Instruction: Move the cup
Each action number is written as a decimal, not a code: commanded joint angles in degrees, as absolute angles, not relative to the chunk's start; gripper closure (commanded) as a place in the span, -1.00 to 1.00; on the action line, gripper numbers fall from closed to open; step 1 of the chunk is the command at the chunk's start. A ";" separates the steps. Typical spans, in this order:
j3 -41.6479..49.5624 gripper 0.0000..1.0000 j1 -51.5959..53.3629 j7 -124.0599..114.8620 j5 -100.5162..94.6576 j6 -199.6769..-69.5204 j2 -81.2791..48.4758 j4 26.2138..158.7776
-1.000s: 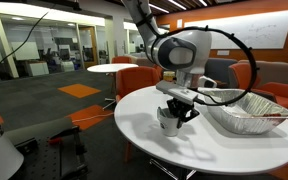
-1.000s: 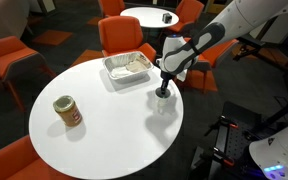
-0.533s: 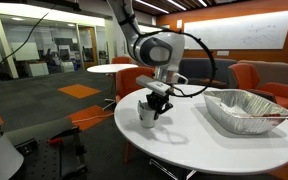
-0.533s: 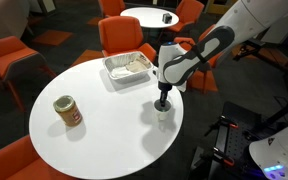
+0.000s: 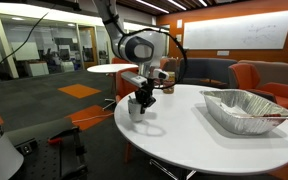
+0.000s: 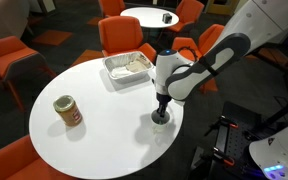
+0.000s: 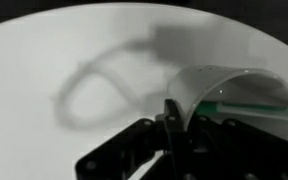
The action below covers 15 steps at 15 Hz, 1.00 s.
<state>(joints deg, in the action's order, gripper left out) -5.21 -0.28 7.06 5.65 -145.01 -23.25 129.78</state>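
1. Far left of the bench [image 6: 94,135]: a brown jar [image 6: 67,111] stands upright with its light lid on. It is well apart from everything else.
2. Middle, toward the back edge: a foil tray [image 6: 129,66] with its long side running across the bench. It is also well apart from the cup.
3. Right, near the bench's rim: the cup [image 6: 160,121] is under the hand [image 6: 161,110]. The hand reaches down onto it from straight above, offset to one side, over the rim.
4. Hand state: closed on the cup's wall. In the wrist view the dark fingers [image 7: 170,118] pinch the white rim, apparently one inside and one outside.
5. Orientation: the cup is upright with its mouth up. Its axis is vertical and in line with the hand in exterior view 2, but off to one side of it in exterior view 1.
6. Which way the handle points: cannot tell from here.
7. Whether the base rests on the bench or hangs just clear of it: cannot tell. The shadow lies close under it.
8. Judgement: the grip is on one side of the rim, so the cup could tilt about the pinch. The bare bench lies to the left, toward the jar, and to the right the bench ends at once.
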 commanded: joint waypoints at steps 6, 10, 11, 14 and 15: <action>-1.41 0.94 3.93 -0.79 -1.01 -148.68 -23.66 130.39; -1.76 -0.01 2.23 4.17 -2.02 -147.42 -22.55 130.95; -1.32 -0.19 2.10 5.72 -3.64 -147.10 -21.70 131.38; -3.61 -0.62 -1.83 14.66 -0.99 -142.44 -16.58 132.64; -4.02 -0.76 -2.88 17.80 -0.16 -140.75 -14.31 133.13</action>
<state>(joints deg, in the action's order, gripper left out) -1.94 0.40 10.45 -1.99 -145.40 -21.07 130.29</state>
